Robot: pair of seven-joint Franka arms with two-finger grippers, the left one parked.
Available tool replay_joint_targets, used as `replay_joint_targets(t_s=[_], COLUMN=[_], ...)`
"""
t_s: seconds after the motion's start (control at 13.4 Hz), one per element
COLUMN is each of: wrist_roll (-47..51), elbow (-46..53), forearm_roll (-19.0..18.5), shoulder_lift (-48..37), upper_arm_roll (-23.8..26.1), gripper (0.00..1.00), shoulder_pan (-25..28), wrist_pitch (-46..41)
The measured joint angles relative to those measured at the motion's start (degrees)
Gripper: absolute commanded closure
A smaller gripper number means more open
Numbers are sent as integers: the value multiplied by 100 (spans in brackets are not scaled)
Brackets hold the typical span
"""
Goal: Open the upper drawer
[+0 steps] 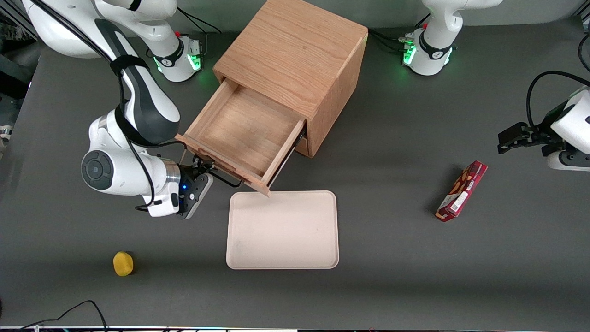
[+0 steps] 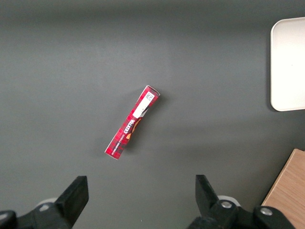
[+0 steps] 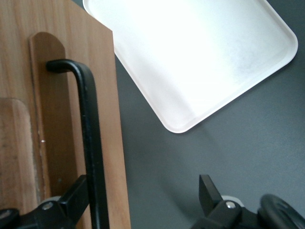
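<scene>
A: Tool (image 1: 203,171) status?
B: At the upper drawer (image 1: 239,133) front, by its handle (image 3: 90,143). Fingers spread wide in the wrist view; one finger (image 3: 71,200) is right beside the bar, the other (image 3: 209,193) well clear of it over the bench (image 1: 392,258). Nothing clamped.
A: Handle looks like?
B: Thin black bar, round section, smooth, bent at the end into the wood. Sits over a shallow rounded recess in the drawer face.
A: Drawer itself?
B: Pulled well out of the cabinet (image 1: 295,55). Light oak, visible grain, shallow rectangular tray inside w/ bare wood floor. Cabinet is a boxy oak cube, same grain.
A: Around it?
B: Cream tray (image 1: 283,229), flat, matte, rounded corners & low rim, just nearer the front camera than the drawer's corner. Small yellow rounded object (image 1: 123,263) nearer still, toward the working arm's end. Slim red carton (image 1: 461,191), printed, lies toward the parked arm's end. Bench is dark grey, matte
</scene>
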Motion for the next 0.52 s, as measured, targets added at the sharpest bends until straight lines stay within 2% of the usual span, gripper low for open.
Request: replay_joint_targets(t_s=[0.52], wrist_roll=[-133], elbow=[575], forearm_roll=[-137], shoulder_lift=[276], upper_arm_roll=[-72], gripper=[0], shoulder_pan=[-1], wrist_pitch=[-433])
